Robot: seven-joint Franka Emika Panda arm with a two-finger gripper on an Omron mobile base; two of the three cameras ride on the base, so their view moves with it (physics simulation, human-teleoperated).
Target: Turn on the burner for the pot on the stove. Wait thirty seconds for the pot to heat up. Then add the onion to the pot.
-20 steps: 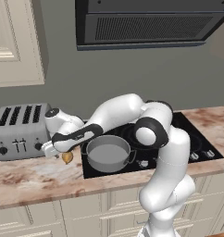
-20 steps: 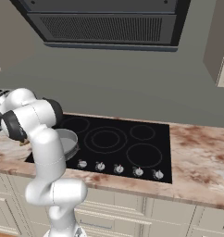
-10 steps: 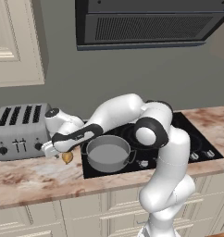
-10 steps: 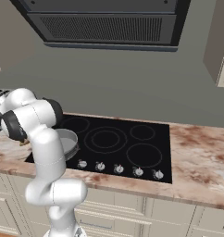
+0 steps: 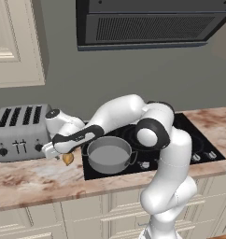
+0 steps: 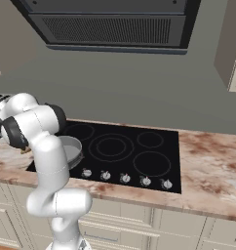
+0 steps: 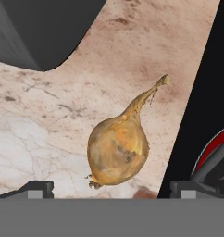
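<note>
Spread wide with nothing between its dark fingertips, the two-finger gripper [image 7: 112,187] hangs right over the small yellow-brown onion with a pointed tip [image 7: 119,149], which lies on the marbled pink-beige countertop [image 7: 49,115]. Just beside the onion, the flat black glass stove [image 5: 199,140] carries the wide shallow grey metal pot [image 5: 109,155]. Behind stands a silver four-slot toaster [image 5: 19,130].

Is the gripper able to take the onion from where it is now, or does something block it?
Probably yes. The open gripper hangs right over the onion, which lies on bare counter between toaster and pot; nothing lies between.
</note>
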